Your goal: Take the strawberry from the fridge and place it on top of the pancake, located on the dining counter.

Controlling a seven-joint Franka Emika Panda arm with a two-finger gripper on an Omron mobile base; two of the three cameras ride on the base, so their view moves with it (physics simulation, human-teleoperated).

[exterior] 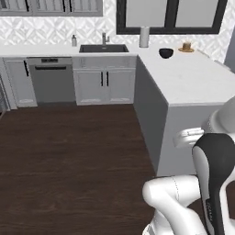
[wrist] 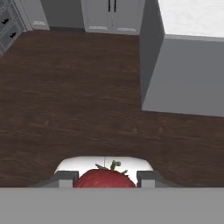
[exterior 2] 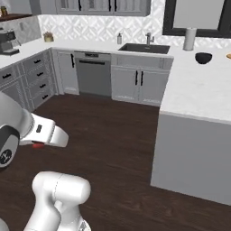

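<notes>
A: Where is the strawberry [wrist: 105, 178]?
B: Clamped between the gripper [wrist: 105, 178] tips, above the wood floor [wrist: 74, 100], near the dining counter [wrist: 192, 17].
A: And the pancake [exterior: 186, 47]?
B: On that counter's far end, beside the bowl [exterior: 166, 53].

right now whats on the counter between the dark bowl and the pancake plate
Nothing: in the left base view, bare white dining counter separates the dark bowl from the pancake.

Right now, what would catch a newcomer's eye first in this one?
The red strawberry, clamped between the dark fingers in the hand view, over dark wood floor. Next, the white dining counter ahead, with the pancake at its far end beside a dark bowl.
</notes>
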